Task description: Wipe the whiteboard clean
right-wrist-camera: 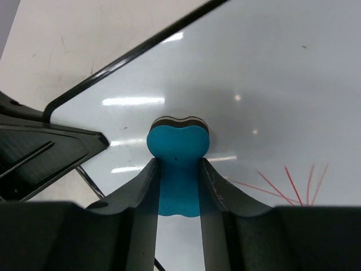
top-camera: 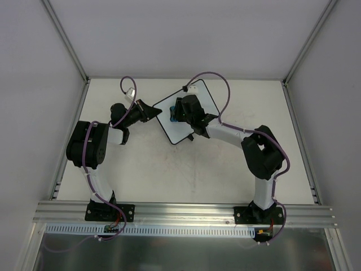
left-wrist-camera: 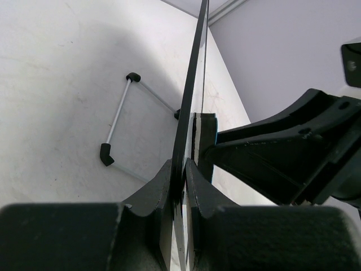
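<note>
**Whiteboard erasure, two-arm hold.** The whiteboard (top-camera: 171, 131) sits at the far middle of the table (top-camera: 169, 180); whether its feet bear on the table cannot be told.

- **Left gripper** (top-camera: 151, 111): clenched on the whiteboard's left edge, one finger on each face. The left wrist view shows the board edge-on.
- **Right gripper** (top-camera: 176, 116): grasps the blue eraser (right-wrist-camera: 177, 144), whose felt side is pressed flat on the whiteboard's face, near the clamped edge and one rounded corner.
- **Red strokes** (right-wrist-camera: 293, 183): these lie on the whiteboard's face beside the eraser, on the side away from the clamped edge.

The whiteboard's long axis appears to run from that edge toward the far right. The right arm is nearer the strokes, so the wipe would likely travel along this axis.
</note>
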`<act>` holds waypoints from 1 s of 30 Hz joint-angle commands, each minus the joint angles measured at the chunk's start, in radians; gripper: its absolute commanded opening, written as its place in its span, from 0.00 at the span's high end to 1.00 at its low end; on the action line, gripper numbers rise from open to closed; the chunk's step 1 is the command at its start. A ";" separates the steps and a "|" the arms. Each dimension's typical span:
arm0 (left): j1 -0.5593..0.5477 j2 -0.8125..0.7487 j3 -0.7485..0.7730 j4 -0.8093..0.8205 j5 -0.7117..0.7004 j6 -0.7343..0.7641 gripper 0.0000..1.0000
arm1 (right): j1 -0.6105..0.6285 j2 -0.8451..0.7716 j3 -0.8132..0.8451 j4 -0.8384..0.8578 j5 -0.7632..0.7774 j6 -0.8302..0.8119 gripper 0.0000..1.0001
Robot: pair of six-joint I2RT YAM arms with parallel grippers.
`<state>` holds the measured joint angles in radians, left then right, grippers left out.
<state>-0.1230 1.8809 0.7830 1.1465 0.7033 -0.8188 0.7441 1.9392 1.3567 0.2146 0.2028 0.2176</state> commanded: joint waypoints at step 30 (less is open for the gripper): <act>-0.017 -0.043 0.004 0.009 0.036 0.076 1.00 | -0.146 0.017 -0.212 -0.417 0.311 0.436 1.00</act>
<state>-0.1249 1.8717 0.7834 1.1469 0.7155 -0.8112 0.6102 1.8664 1.1763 0.0101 0.4778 0.6258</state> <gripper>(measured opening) 0.092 0.321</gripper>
